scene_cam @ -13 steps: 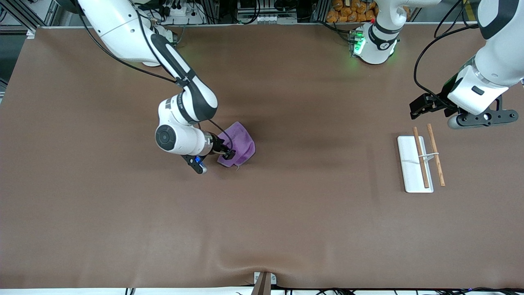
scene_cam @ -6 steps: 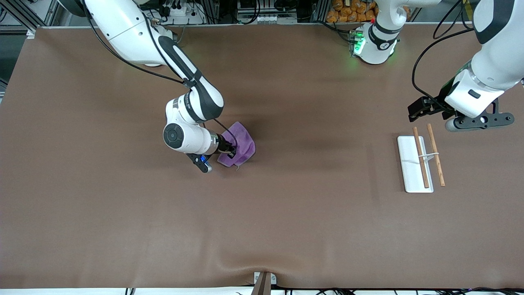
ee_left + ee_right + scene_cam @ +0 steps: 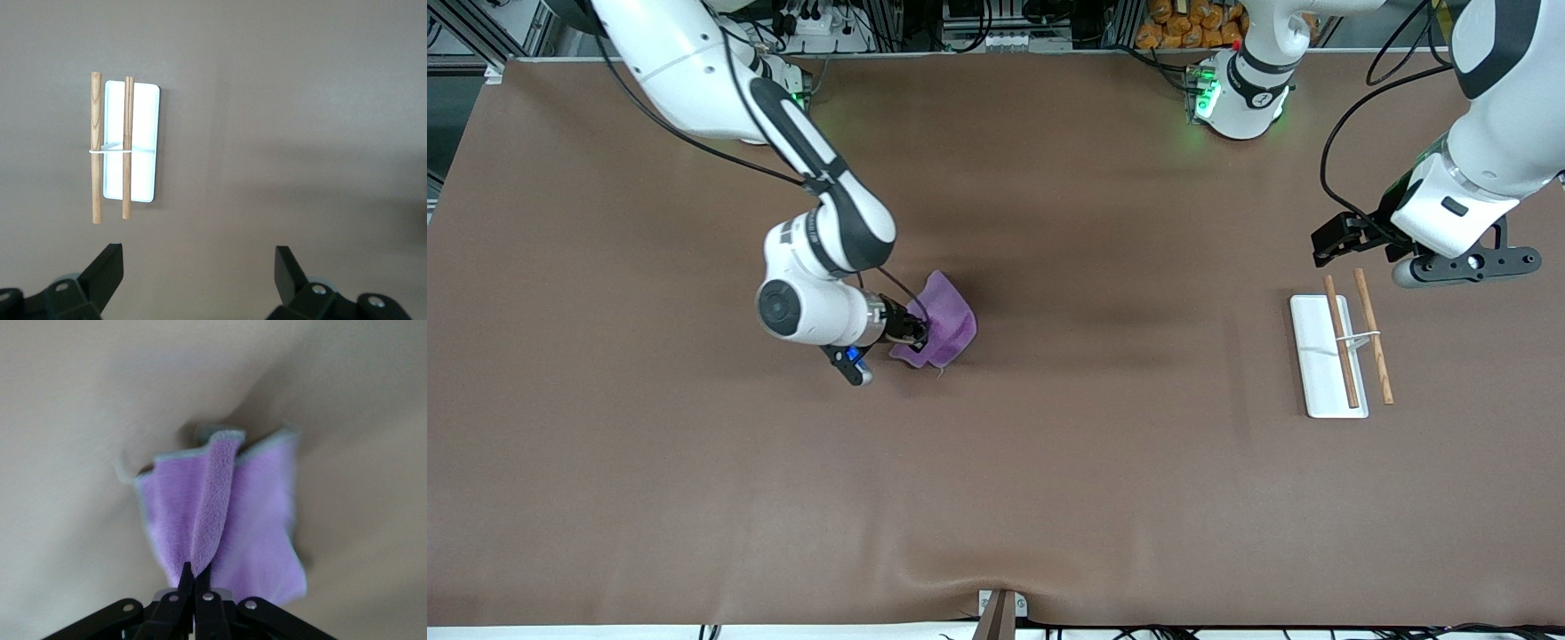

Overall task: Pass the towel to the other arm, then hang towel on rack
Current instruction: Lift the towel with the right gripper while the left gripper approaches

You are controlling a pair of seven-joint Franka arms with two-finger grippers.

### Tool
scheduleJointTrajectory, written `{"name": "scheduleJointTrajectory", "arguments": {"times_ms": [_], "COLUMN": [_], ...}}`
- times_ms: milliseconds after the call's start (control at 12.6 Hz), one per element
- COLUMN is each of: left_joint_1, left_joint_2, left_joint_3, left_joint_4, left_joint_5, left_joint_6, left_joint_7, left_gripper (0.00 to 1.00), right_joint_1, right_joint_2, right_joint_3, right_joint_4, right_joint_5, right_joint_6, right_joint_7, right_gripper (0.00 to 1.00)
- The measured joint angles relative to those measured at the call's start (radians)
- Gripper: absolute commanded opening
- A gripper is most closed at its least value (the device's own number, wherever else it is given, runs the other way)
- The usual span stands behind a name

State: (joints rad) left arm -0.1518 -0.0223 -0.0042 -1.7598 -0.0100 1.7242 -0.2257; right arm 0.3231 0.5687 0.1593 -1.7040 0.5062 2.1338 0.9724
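The purple towel (image 3: 945,324) with a thin grey hem hangs bunched near the middle of the table. My right gripper (image 3: 919,334) is shut on a fold of it, and in the right wrist view the towel (image 3: 223,513) hangs from the pinched fingers (image 3: 188,580) just above the table. The rack (image 3: 1320,356), a white flat base with two wooden rods (image 3: 1341,342) joined by a white wire, lies toward the left arm's end. My left gripper (image 3: 1343,233) is open and empty in the air beside the rack, which shows in the left wrist view (image 3: 141,143).
The brown table cover (image 3: 1103,462) has a raised wrinkle at its front edge by a clamp (image 3: 1000,613). Cables and equipment line the table's edge by the arm bases.
My right gripper has barely moved but has closed on the towel, and the towel now hangs more bunched. My left arm has barely shifted.
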Motion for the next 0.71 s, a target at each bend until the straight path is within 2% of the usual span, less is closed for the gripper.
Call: {"name": "scheduleJointTrajectory", "arguments": {"times_ms": [238, 476, 714], "left_joint_1": [-0.001, -0.006, -0.023], "left_joint_2": [0.0, 0.001, 0.014], "left_joint_3": [0.0, -0.003, -0.021], "left_joint_4": [-0.002, -0.003, -0.001], "left_joint_5": [0.0, 0.0, -0.012], "left_joint_6": [0.007, 0.009, 0.018], "left_joint_7": [0.0, 0.0, -0.045], "left_gripper": [1.0, 1.0, 1.0], "right_joint_1": [-0.067, -0.082, -0.07], "right_joint_2": [-0.024, -0.04, -0.079], "right_joint_3": [-0.002, 0.002, 0.014], "right_joint_4": [0.097, 0.124, 0.184], "right_joint_5": [0.069, 0.126, 0.14], "right_joint_6": [-0.144, -0.184, -0.221], "right_joint_7": [0.0, 0.006, 0.126], "right_gripper": [0.0, 0.0, 0.0]}}
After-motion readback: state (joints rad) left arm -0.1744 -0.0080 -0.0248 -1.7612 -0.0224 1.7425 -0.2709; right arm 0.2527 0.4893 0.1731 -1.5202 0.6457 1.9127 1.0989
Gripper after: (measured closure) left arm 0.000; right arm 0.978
